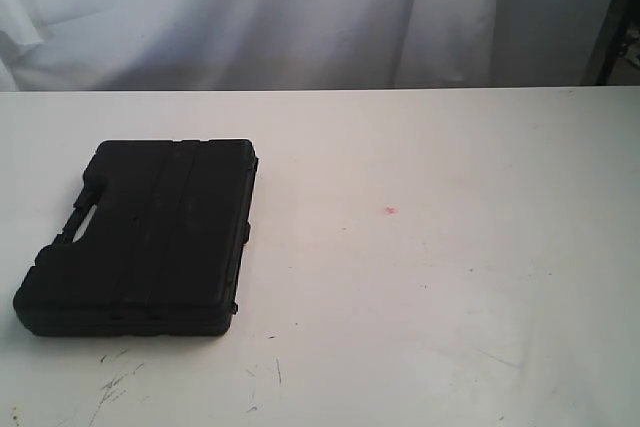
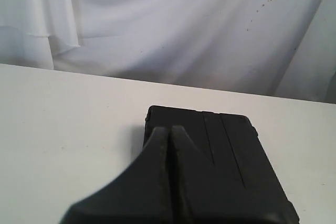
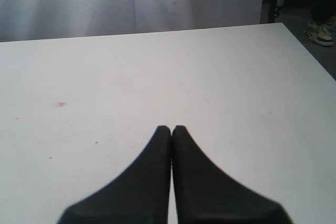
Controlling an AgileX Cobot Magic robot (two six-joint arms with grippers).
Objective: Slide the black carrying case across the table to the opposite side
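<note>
The flat black case point(image 1: 145, 237) lies on the left part of the white table point(image 1: 430, 287), its cut-out handle on its left edge and its ribbed lid up. Neither arm shows in the exterior view. In the left wrist view the case point(image 2: 231, 161) lies just beyond my left gripper point(image 2: 170, 128), whose two black fingers are pressed together with nothing between them. My right gripper point(image 3: 171, 128) is also shut and empty, hovering over bare white table point(image 3: 236, 87) with no case in its view.
A white curtain point(image 1: 300, 7) hangs behind the table's far edge. A tiny red spot point(image 1: 390, 211) marks the tabletop right of the case. Dark scratches point(image 1: 115, 387) lie near the front left. Past the table's far right corner, dark furniture and shoes point(image 3: 320, 32) show.
</note>
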